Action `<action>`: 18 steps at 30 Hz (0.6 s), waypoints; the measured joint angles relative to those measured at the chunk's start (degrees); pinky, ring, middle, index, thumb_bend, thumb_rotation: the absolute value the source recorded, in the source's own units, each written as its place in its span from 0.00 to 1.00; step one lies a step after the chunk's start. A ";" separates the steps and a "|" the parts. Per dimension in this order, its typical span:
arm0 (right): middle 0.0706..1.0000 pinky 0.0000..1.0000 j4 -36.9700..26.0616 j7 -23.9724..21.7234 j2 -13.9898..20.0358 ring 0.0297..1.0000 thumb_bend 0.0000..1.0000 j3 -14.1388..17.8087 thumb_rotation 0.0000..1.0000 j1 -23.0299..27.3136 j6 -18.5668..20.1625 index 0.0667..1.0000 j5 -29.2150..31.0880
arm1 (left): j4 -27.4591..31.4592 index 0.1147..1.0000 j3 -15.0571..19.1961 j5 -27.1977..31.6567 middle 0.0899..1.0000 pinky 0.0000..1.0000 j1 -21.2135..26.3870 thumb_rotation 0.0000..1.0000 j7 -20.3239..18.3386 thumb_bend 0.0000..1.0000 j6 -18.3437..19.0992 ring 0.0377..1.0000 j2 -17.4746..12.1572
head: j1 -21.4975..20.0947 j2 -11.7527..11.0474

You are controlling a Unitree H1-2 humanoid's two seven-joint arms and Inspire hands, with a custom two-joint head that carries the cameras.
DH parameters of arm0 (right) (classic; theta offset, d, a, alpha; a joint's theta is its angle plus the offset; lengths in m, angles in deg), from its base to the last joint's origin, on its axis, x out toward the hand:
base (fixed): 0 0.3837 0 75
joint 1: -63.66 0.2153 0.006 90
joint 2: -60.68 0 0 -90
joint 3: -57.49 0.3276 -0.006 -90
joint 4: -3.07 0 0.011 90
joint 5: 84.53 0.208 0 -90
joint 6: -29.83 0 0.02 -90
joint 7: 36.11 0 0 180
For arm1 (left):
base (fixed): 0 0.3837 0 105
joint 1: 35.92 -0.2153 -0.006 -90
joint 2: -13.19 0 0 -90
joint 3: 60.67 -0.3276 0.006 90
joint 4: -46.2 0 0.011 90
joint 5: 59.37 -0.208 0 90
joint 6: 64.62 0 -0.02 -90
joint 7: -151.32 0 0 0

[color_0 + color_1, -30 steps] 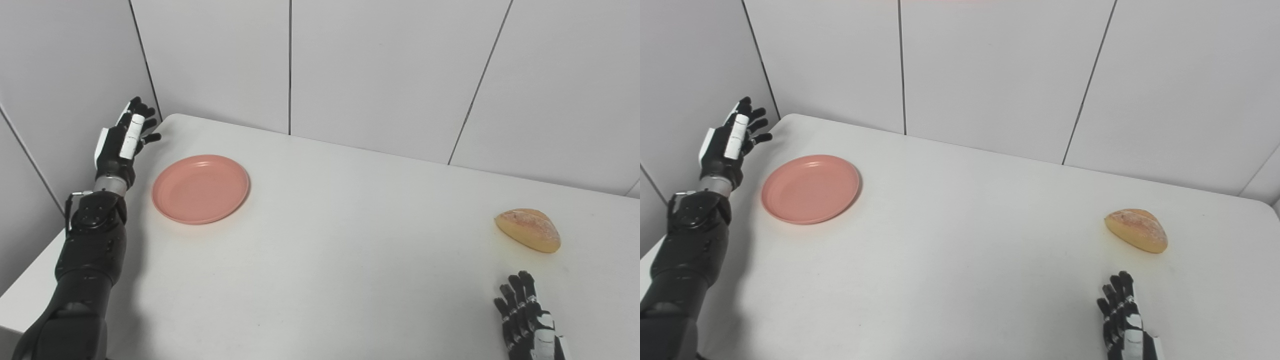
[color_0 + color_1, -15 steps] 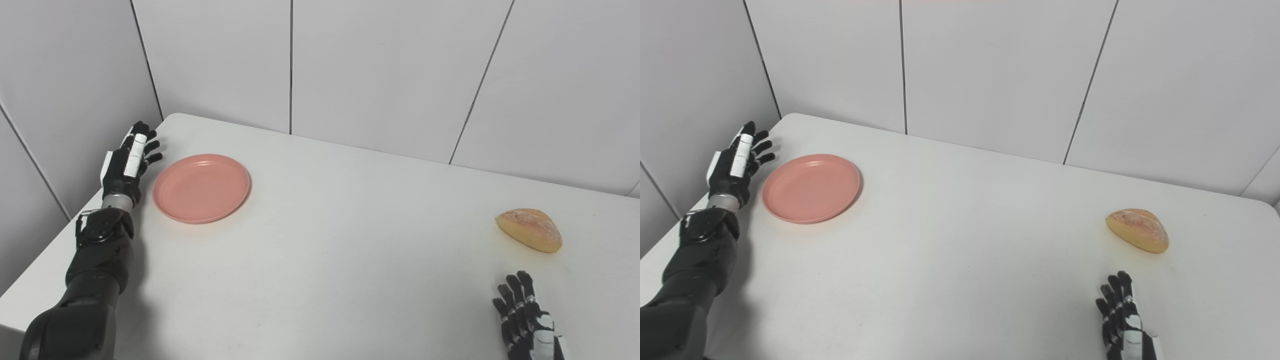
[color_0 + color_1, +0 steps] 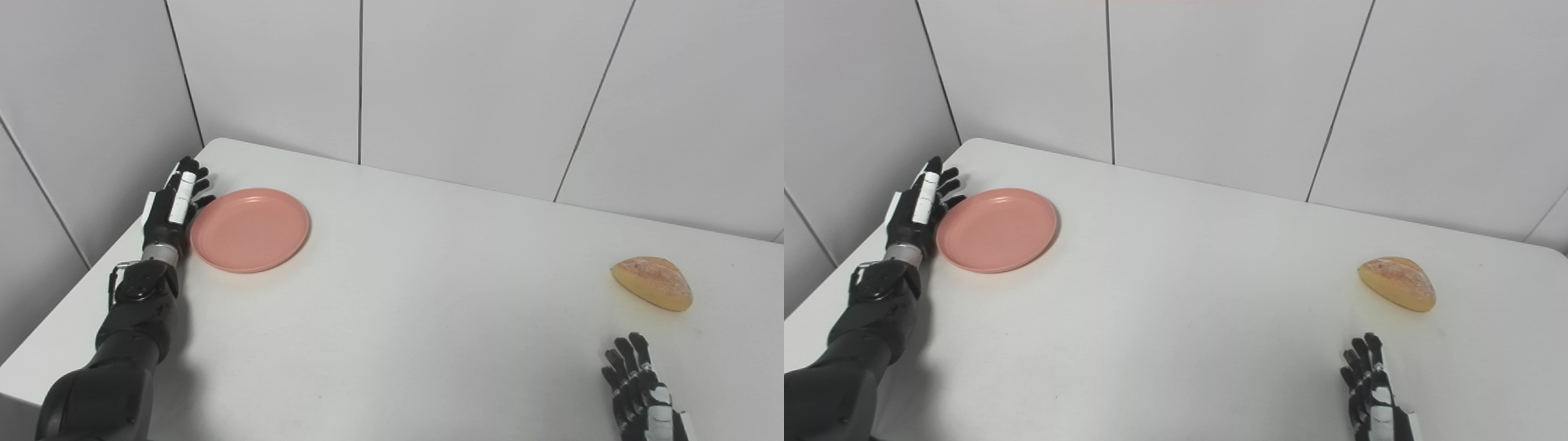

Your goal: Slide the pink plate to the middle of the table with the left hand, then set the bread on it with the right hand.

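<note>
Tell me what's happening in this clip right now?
The left robot hand, open with fingers spread, sits right against the outer rim of the pink plate near the table's left end, apparently about to push it toward the middle. The plate is empty. The bread lies untouched at the right end. The right robot hand rests open near the front edge, short of the bread, holding nothing.

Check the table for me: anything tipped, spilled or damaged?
Nothing stands out. The pink plate lies flat near the table's left end, beside the open left hand. The bread sits whole at the right, ahead of the open right hand.
</note>
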 measured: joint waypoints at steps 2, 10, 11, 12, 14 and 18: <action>0.96 1.00 -0.01 0.00 -0.05 0.96 0.82 -0.02 1.00 0.00 0.00 0.99 -0.09 | 2.34 0.94 -0.65 0.06 0.88 0.77 -0.95 0.84 -1.54 1.00 0.35 0.88 0.61 | -0.18 0.09; 0.96 0.99 -0.16 0.01 -0.18 0.96 0.81 -0.15 1.00 0.00 0.01 0.99 -0.21 | 9.87 0.94 -1.05 0.98 0.89 0.73 -4.04 0.84 -3.17 1.00 3.82 0.89 2.62 | -0.35 0.27; 0.95 0.99 -0.23 0.02 -0.16 0.96 0.81 -0.14 1.00 -0.06 0.01 0.98 -0.24 | 10.52 0.94 -1.09 0.98 0.90 0.73 -4.29 0.84 -3.17 1.00 4.15 0.89 2.86 | -0.35 0.27; 0.95 0.99 -0.28 0.04 -0.15 0.96 0.81 -0.14 1.00 -0.11 0.01 0.98 -0.27 | 11.12 0.94 -1.10 1.00 0.89 0.72 -4.50 0.84 -3.17 0.98 4.38 0.89 3.07 | -0.44 0.35; 0.95 0.99 -0.34 0.21 -0.20 0.95 0.82 -0.13 1.00 -0.13 0.05 0.98 -0.38 | 11.94 0.94 -1.07 1.12 0.89 0.74 -4.96 0.83 -3.19 0.97 4.52 0.89 3.39 | -0.53 0.44; 0.95 0.99 -0.38 0.28 -0.29 0.95 0.82 -0.15 1.00 -0.12 0.08 0.98 -0.49 | 14.16 0.95 -1.23 1.10 0.90 0.76 -5.96 0.83 -3.20 0.98 5.49 0.89 3.85 | -0.88 0.53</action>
